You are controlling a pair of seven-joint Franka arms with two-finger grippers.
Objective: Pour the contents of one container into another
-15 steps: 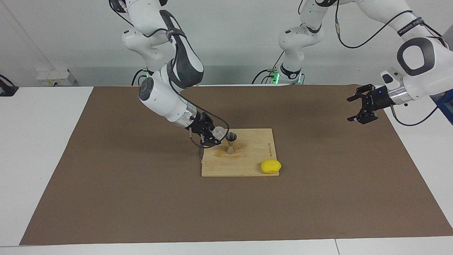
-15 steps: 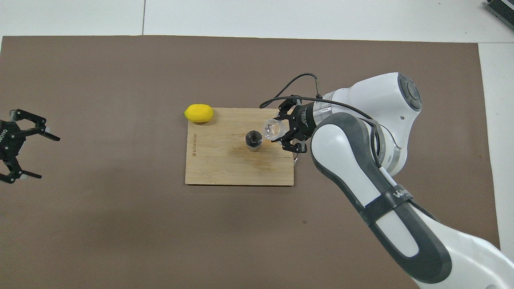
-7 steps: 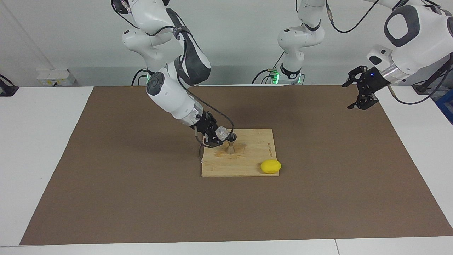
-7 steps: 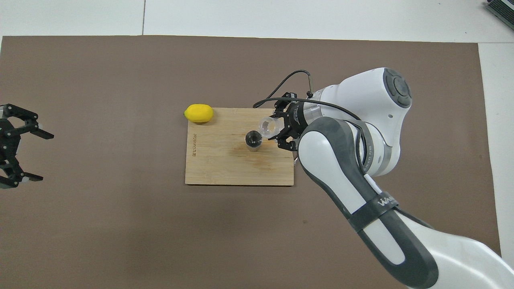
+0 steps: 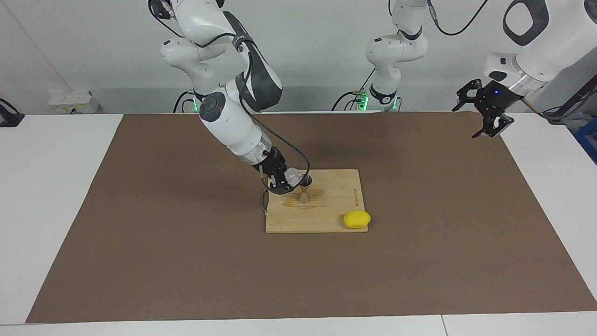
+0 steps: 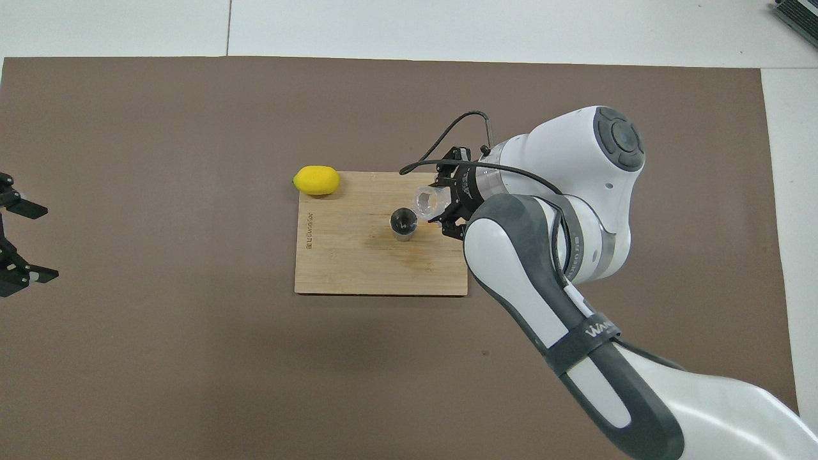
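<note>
Facing view: right gripper (image 5: 285, 181) over the bamboo cutting board (image 5: 326, 219), fingers clamped on the clear faceted glass cup (image 5: 292, 176), cup tipped sideways with its mouth at the rim of the silver hourglass jigger (image 5: 304, 189). Jigger upright on the board, just at 3 o'clock of the cup. Yellow lemon (image 5: 357, 219) at 4 o'clock of the jigger, on the board's corner. Burned-in lettering along the board's edge toward the left arm's end, too small to read. Partial lettering "WA" on the right arm's strap in the overhead view. Left gripper (image 5: 488, 119) rising and turning aloft over the brown mat (image 5: 163, 242) on the tabletop (image 5: 51, 186), fingers spread wide, holding nothing.
</note>
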